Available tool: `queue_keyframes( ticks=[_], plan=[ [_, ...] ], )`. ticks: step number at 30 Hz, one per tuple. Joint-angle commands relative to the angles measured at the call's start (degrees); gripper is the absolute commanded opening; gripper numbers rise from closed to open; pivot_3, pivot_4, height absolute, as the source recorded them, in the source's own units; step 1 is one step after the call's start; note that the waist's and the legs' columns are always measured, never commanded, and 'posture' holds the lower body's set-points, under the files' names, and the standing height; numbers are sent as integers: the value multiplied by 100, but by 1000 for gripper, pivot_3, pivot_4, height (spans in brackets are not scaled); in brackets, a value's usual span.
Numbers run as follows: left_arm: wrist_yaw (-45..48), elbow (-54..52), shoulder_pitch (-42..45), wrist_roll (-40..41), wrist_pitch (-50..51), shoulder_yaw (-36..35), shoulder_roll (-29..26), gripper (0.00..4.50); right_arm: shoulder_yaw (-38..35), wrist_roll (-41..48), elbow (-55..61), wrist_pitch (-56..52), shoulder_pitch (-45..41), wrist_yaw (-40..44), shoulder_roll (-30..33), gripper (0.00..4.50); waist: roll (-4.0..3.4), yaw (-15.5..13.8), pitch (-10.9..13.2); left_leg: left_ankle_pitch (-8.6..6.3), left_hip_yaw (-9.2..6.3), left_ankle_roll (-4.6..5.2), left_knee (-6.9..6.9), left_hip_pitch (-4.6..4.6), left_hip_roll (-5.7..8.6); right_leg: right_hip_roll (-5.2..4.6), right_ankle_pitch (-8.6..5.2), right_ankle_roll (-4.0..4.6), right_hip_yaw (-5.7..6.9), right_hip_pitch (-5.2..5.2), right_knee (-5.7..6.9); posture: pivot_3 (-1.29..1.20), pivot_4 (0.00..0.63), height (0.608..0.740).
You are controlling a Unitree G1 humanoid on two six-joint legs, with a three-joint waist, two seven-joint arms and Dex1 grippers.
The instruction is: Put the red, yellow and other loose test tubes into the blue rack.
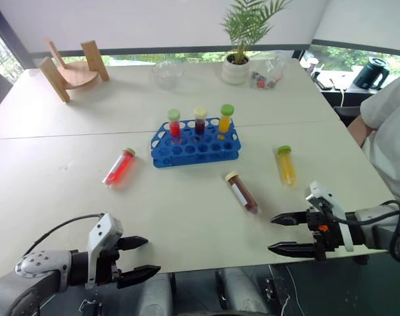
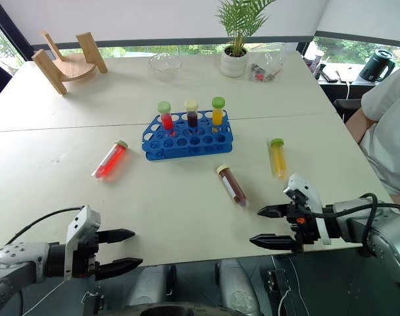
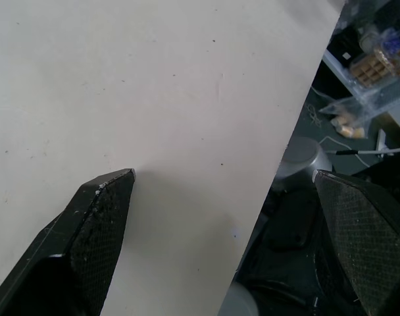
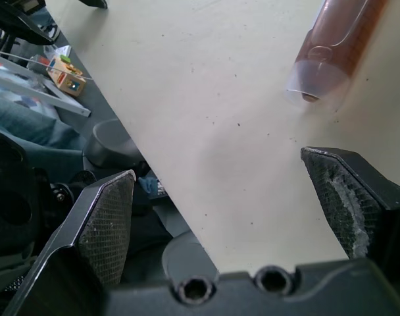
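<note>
Blue rack [image 1: 195, 143]: mid-table, three capped tubes already upright in its back row.
Loose tubes, all lying flat: red tube [image 1: 118, 166] to the rack's left, brown labelled tube [image 1: 242, 192] in front, yellow tube [image 1: 286, 164] to its right.
Left gripper [image 1: 141, 255] and right gripper [image 1: 285, 233]: I held both wide and empty at the near edge, the right nearest the brown tube, probably my first pick.
</note>
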State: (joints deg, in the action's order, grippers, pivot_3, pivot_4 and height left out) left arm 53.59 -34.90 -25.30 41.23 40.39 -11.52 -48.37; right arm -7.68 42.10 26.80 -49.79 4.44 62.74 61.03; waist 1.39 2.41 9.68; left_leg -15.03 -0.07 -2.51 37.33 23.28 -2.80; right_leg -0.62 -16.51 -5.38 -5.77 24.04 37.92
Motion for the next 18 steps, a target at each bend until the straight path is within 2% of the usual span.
queue_keyframes(
  ticks=[1,13,18],
  plan=[
    [37,-45,-23,-43,-119,-53,1,4474,-74,-34,32,101,-9,39,18,4467,0,-3,0,0,0,0,0,0,0,0,0,0,0,0,0,0,150,740],
    [12,-34,64,-81,-147,-30,48,4474,-3,-222,-105,138,-77,-28,-41,4467,0,-3,0,0,0,0,1,0,0,0,0,0,0,-1,0,0,150,740],
    [-65,63,418,48,-83,-34,133,4474,49,-328,-258,220,-159,44,-9,4467,0,-8,0,0,-1,0,3,0,0,0,0,-1,0,-3,0,0,150,740]
  ],
)
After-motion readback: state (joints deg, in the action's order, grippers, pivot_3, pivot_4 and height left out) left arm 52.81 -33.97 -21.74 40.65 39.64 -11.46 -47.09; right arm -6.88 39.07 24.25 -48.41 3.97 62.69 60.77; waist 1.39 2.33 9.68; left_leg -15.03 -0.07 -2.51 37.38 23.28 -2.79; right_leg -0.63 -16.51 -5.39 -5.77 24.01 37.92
